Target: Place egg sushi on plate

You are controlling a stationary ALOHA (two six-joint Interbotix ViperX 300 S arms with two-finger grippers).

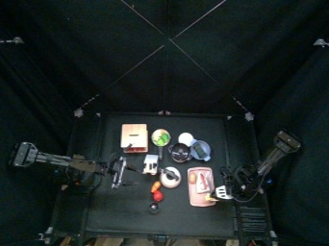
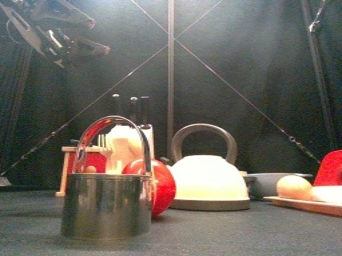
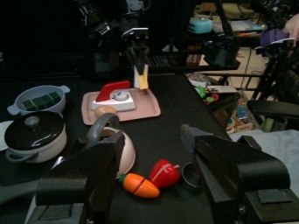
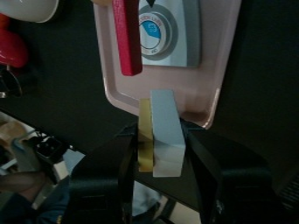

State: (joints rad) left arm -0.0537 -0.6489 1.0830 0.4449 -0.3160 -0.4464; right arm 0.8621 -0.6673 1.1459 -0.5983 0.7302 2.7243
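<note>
My right gripper (image 4: 159, 144) is shut on the egg sushi (image 4: 160, 129), a pale block with a yellow side. It holds the block just above the near end of the salmon-pink plate (image 4: 201, 83). In the left wrist view the same gripper (image 3: 138, 63) hangs over the plate (image 3: 140, 108) with the sushi (image 3: 142, 80) between its jaws. A toy iron with a red handle (image 4: 126, 39) and an egg lie on the plate. From above the plate (image 1: 199, 188) lies front right, with my right gripper (image 1: 222, 194) at its edge. My left gripper (image 3: 158, 147) is open and empty, left of the middle (image 1: 122, 174).
A cream kettle (image 3: 100, 147), an orange piece (image 3: 140, 185) and a red piece (image 3: 165, 171) lie in front of my left gripper. Two pots (image 3: 35, 131) stand beside the plate. An orange-tan slab (image 1: 134, 136) and a small white dish (image 1: 186, 139) lie at the back. A metal cup (image 2: 107, 205) stands at the front edge.
</note>
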